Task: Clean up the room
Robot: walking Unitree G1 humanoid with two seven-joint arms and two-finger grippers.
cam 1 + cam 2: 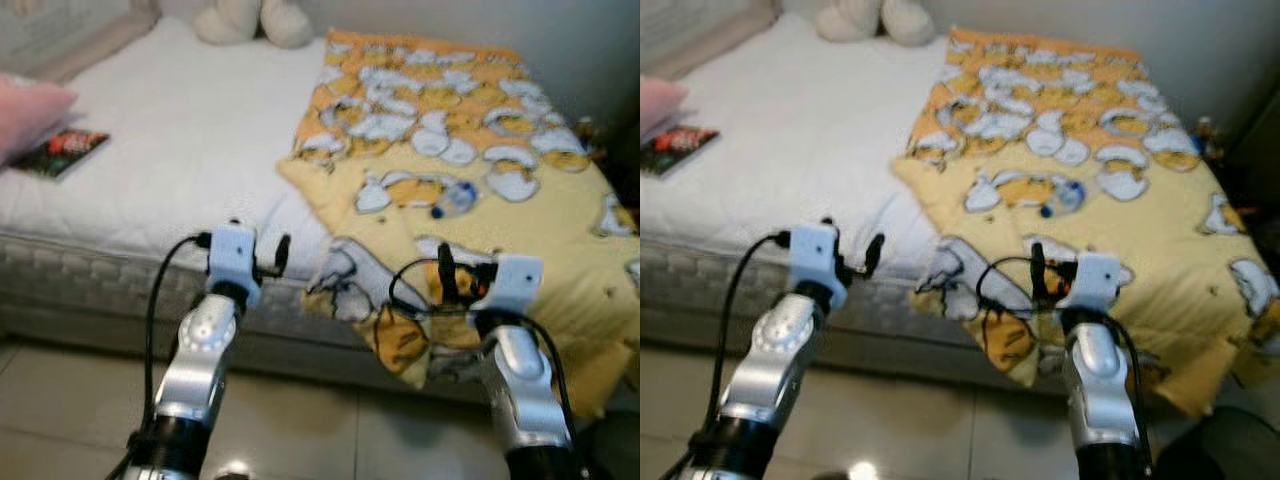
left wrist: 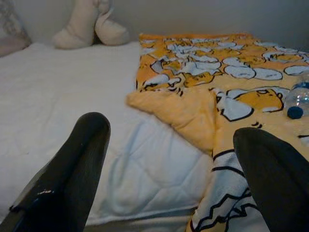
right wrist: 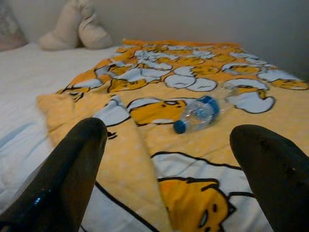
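Observation:
A yellow blanket (image 1: 520, 235) printed with cartoon figures covers the right half of the bed, one corner folded back and its edge hanging over the bed's near side. A clear plastic bottle (image 1: 455, 198) with a blue cap lies on its side on the blanket. My left gripper (image 2: 172, 129) is open at the bed's near edge, over the white mattress (image 1: 180, 140) beside the blanket's folded corner. My right gripper (image 3: 171, 131) is open over the blanket's near edge, with the bottle (image 3: 195, 113) a short way beyond its fingers. Neither holds anything.
A book (image 1: 62, 152) with a dark cover lies at the bed's left, next to a pink pillow (image 1: 25, 110). A cream plush toy (image 1: 255, 20) sits at the head of the bed. Tiled floor (image 1: 320, 420) runs along the bed's near side.

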